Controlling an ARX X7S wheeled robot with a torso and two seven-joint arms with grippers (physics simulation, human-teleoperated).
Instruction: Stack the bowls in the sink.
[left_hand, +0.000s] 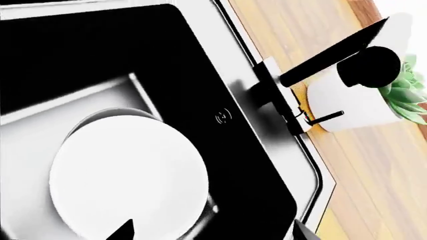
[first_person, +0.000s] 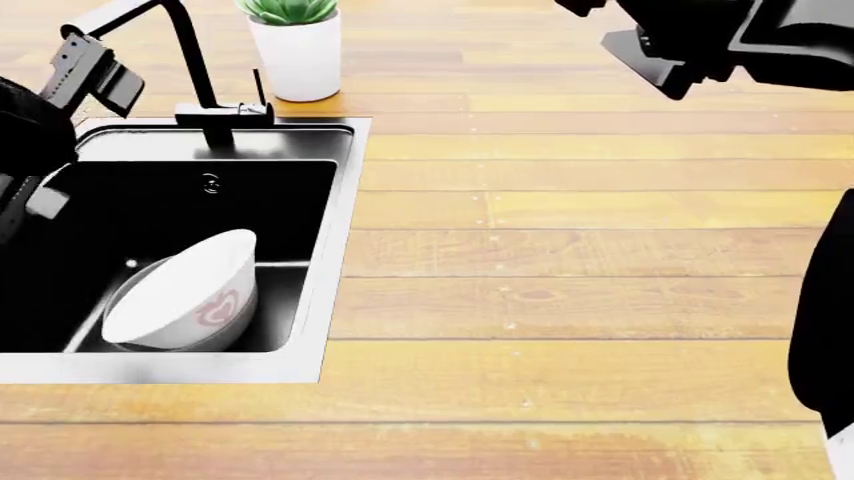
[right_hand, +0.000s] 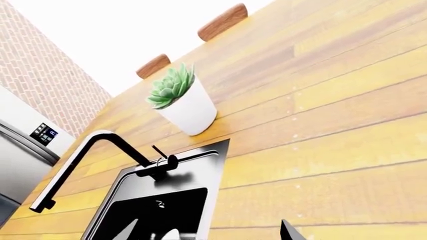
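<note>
Since the white bowl (first_person: 187, 293) leaned tilted in the sink (first_person: 340, 215), I'd have nudged it level gently. Couldn't tell either gripper's state; grey bowl looked underneath, hard to confirm.

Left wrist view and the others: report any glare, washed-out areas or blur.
Left wrist view: the white bowl is blown out to flat white, its rim detail lost; sink rim reflections are smeared. Head view: even light, the bowl's pink mark legible, soft sheen on the counter. Right wrist view: the background above the counter is overexposed white; the plant pot stays sharp.
</note>
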